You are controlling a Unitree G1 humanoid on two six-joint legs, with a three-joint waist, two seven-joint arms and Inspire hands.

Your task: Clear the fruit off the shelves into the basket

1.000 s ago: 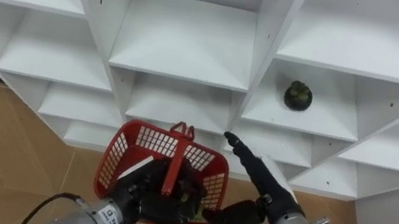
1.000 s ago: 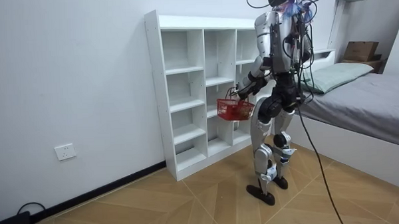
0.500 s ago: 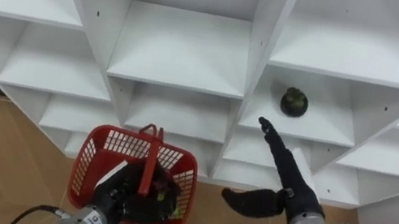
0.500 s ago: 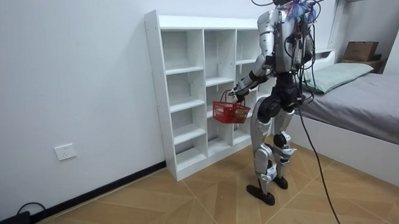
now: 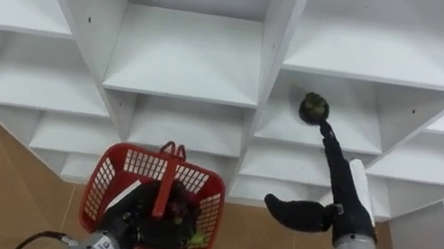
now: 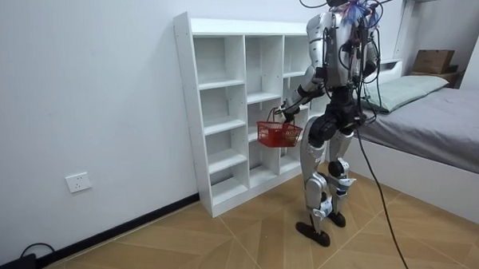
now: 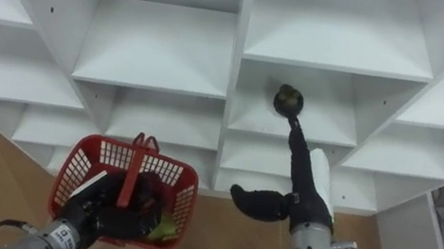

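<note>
— So where's the dark green round fruit?
— On a white closet shelf, the right hand's straight fingertips touching it.
— And the left hand?
— Curled round the handle of the red plastic basket.

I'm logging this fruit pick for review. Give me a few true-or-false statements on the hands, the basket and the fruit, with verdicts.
1. The right hand is curled round the dark green fruit. False: its fingers are straight, with their tips at the fruit, which lies on a shelf board.
2. The left hand holds the red basket by its handle. True.
3. The red basket is empty. False: dark and yellow-green pieces lie in it.
4. In the eye views the fruit sits up and to the right of the basket. True.
</note>
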